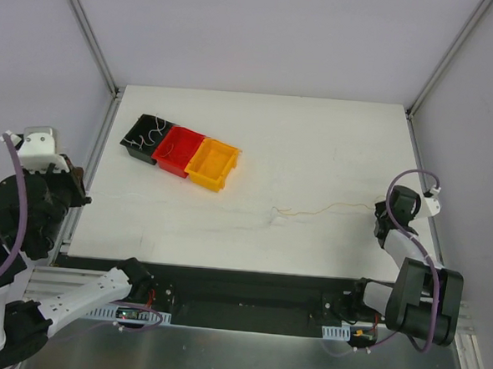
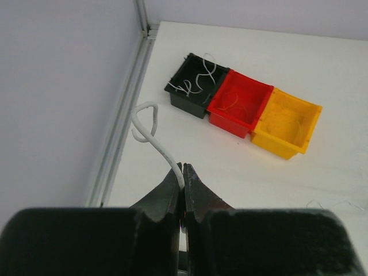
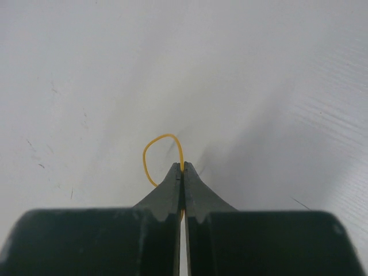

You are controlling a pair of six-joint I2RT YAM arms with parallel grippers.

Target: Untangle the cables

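Closest up, left wrist view: left gripper [image 2: 184,172], jaws pressed together, pinching a white wire [image 2: 150,127] right at the tips. Wire rising away from the tips, then curling into a hook at its free end, held in the air about over the left edge of the table [image 2: 230,172].

Behind that, three bins in a row, touching side by side, set at an angle on the far-left part of the table: black bin [image 2: 187,100] at the left end, red bin [image 2: 230,121] in the middle, yellow bin [image 2: 276,144] at the right end. Curly white strands [image 2: 198,80] inside the black bin, some poking above its rim. A pale strand or two in the red bin as well. Yellow bin contents too faint to call. Thin pale strand [image 2: 336,202] lying flat on the table at lower right of this view, barely visible.

Right wrist view: right gripper [image 3: 183,169], likewise clamped tight, gripping an orange-tan wire [image 3: 155,150]. Small loop standing out past the tips, above bare table.

Top view: same orange-tan wire running from the right gripper leftward across the table in a shallow wave, free end near table centre, well apart from the bins. Left gripper just off the left table edge, right gripper near the right edge, far apart from each other.
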